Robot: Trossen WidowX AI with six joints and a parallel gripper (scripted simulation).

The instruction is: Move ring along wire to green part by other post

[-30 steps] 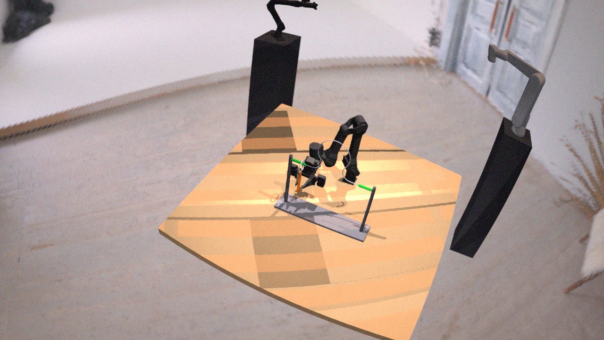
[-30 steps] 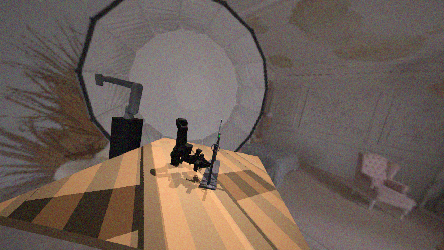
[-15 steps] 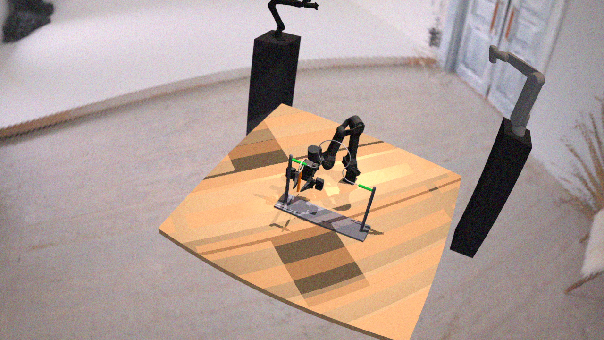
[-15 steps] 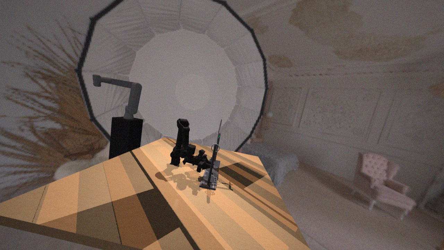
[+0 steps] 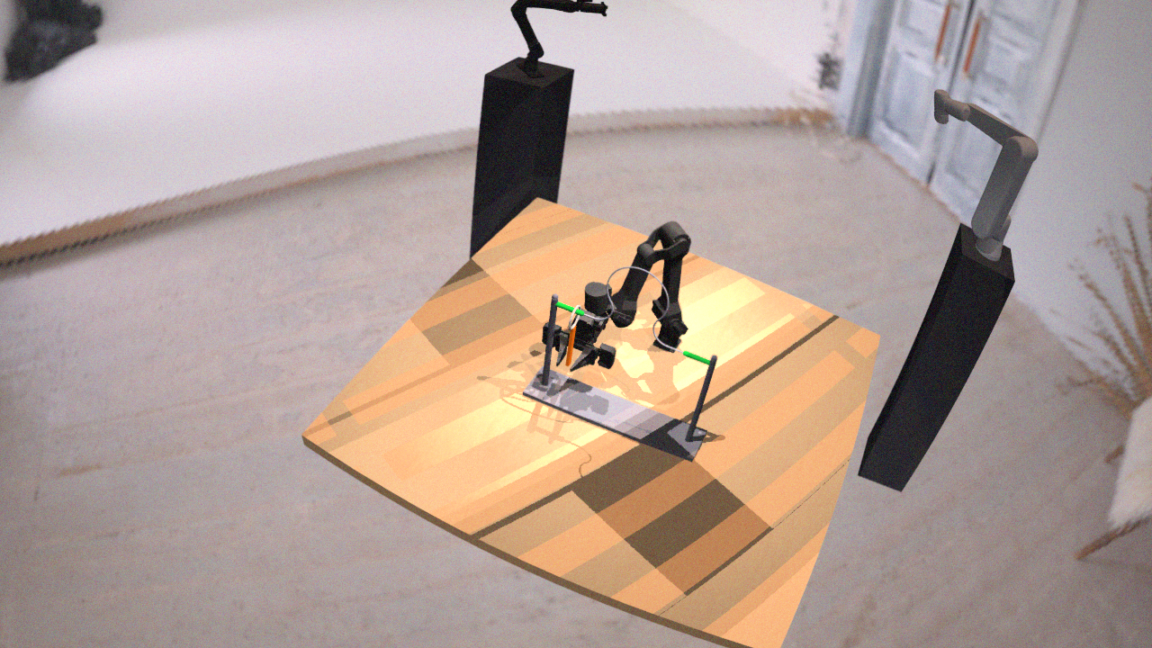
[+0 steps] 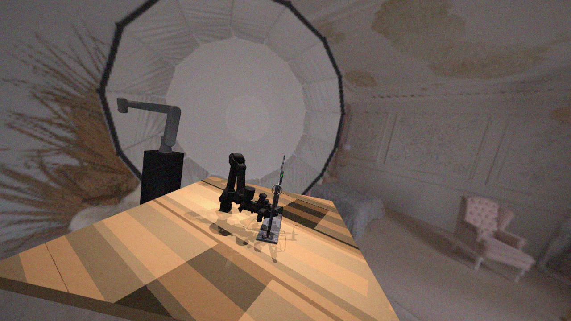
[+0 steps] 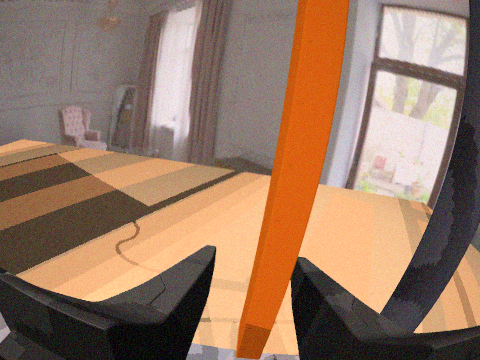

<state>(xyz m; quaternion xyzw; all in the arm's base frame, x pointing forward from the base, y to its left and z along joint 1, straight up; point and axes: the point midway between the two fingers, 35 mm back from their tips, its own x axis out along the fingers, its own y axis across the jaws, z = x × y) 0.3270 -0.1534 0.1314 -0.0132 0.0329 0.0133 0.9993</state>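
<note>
The ring (image 5: 578,316) (image 6: 272,189) hangs around the green part (image 5: 564,307) beside the left post (image 5: 549,346) (image 7: 452,215) in the top view. Its orange handle (image 5: 571,346) (image 7: 305,125) hangs down, slightly slanted in the wrist view. My gripper (image 5: 567,364) (image 6: 280,209) (image 7: 255,260) is partly open. The handle's lower part shows between its two fingertips in the wrist view, nearer the right one, with a gap at the left. Whether the right fingertip touches it is not clear. The other green part (image 5: 697,356) is bare beside the right post (image 5: 702,399).
The thin grey wire (image 5: 667,292) loops up and down between the green parts, in front of my arm in the top view. Both posts stand on a grey base plate (image 5: 624,414) on the wooden table (image 5: 451,483). Two other arms stand on black pedestals (image 5: 519,145) (image 5: 938,362) beyond the table.
</note>
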